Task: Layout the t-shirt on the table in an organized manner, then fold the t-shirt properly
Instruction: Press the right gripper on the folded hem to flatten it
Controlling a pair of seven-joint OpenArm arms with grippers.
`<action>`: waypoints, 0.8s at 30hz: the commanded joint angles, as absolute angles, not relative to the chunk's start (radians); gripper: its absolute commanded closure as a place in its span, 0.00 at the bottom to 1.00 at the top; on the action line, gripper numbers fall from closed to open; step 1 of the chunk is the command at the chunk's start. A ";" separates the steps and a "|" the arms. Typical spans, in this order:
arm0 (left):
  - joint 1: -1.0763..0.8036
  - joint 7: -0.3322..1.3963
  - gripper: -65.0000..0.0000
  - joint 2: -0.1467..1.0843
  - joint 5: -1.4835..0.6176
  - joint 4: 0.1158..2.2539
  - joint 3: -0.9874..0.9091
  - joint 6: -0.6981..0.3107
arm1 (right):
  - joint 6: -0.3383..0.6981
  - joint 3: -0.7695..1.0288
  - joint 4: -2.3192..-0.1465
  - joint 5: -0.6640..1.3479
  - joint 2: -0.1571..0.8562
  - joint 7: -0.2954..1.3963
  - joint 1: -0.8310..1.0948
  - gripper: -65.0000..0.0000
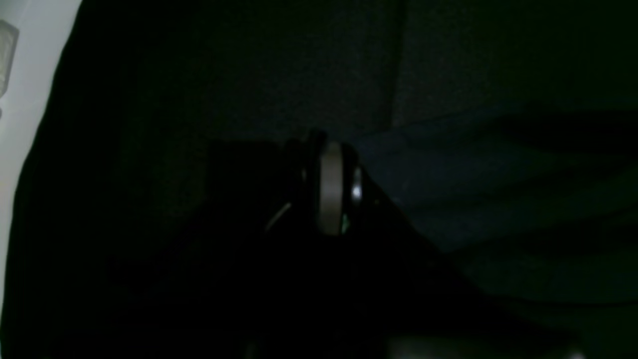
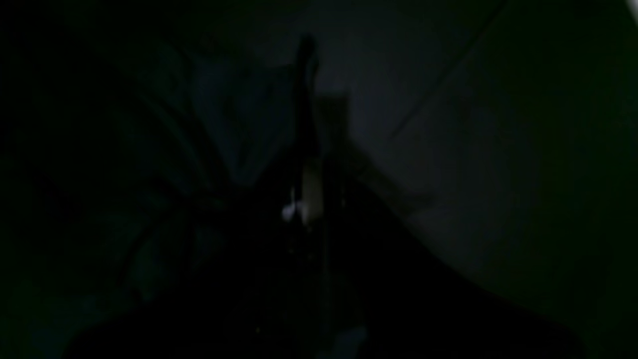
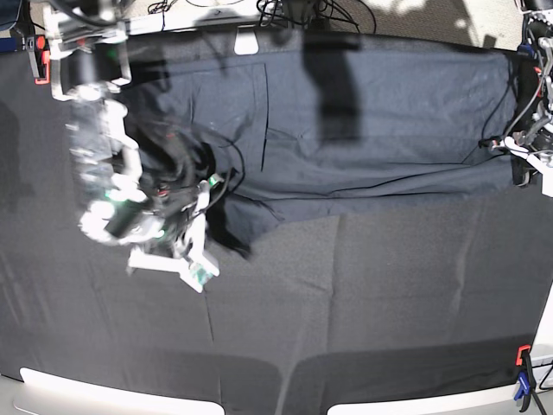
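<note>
a: base view first. what's the surface like?
b: a wide table (image 3: 371, 294) under a black textured cloth, pale rim along the near edge, with an orange and blue clamp (image 3: 522, 373) at the near corner. the t-shirt (image 3: 380, 121) lies spread across the far half, mostly flat, bunched into folds at one end.
a: and the arms?
b: the right gripper (image 3: 200, 259) is raised above that bunched end, jaws together; it looks pinched on the shirt's edge, though blur makes that hard to confirm. the left gripper (image 3: 518, 156) sits at the shirt's other end by the table's side edge.
a: left wrist view?
b: very dark. the left gripper (image 1: 331, 187) has its jaws together, low over dark fabric, with the shirt (image 1: 498, 199) creased beside it.
a: right wrist view?
b: darker still. the right gripper (image 2: 306, 65) shows closed jaws amid wrinkled shirt cloth (image 2: 214, 109).
</note>
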State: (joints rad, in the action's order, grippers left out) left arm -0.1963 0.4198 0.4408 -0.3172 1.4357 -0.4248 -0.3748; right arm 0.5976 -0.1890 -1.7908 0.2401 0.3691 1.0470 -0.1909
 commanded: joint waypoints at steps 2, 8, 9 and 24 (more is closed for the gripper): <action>-0.188 0.396 1.00 0.460 -0.323 1.455 -0.433 -0.377 | 0.606 -0.183 -1.869 0.247 0.422 1.043 -0.155 1.00; -0.188 0.397 1.00 0.460 -0.323 1.455 -0.433 -0.378 | 0.644 -0.182 -2.099 0.238 0.569 0.990 0.045 1.00; -0.189 0.397 1.00 0.460 -0.323 1.455 -0.433 -0.378 | 0.644 -0.182 -2.134 0.236 0.595 0.986 0.076 1.00; -0.188 0.397 1.00 0.460 -0.323 1.455 -0.433 -0.378 | 0.643 -0.181 -2.356 0.121 0.696 0.976 0.356 1.00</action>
State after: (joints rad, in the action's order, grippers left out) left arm -0.1963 0.4202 0.4408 -0.3168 1.4357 -0.4248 -0.3771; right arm 0.6476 -0.1886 -2.3405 0.1265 0.6838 0.9886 0.3611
